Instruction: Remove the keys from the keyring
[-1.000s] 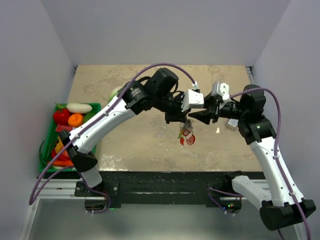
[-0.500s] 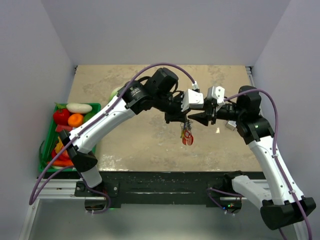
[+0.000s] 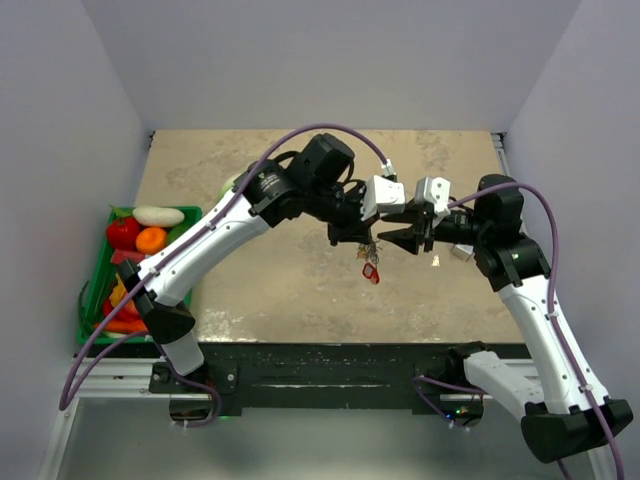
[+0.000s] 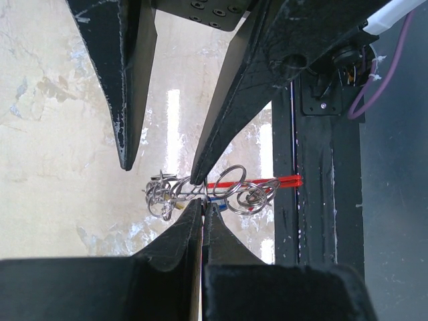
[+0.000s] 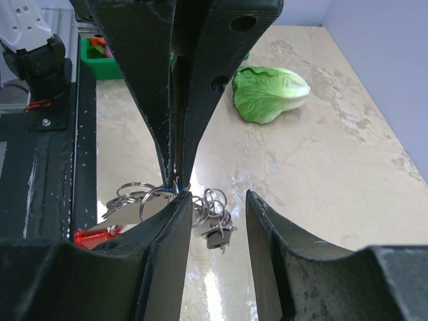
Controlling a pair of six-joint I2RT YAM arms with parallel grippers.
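The keyring, a tangle of thin silvery rings with a red fob, hangs above the table. My left gripper is shut on one of its rings. In the top view the bunch dangles between the two gripper heads. My right gripper is open, with its left finger against the rings and a small metal key hanging between its fingers. In the left wrist view one right fingertip touches the ring, and the other stands apart to the left. The coloured heads of the keys are mostly hidden.
A green basket of vegetables stands at the table's left edge. A lettuce lies on the marble top behind the left arm. The black front rail runs just beyond the hanging fob.
My right gripper is still beside the bunch held by the left gripper. The hanging fob has swung and turned. The left gripper has stayed shut.
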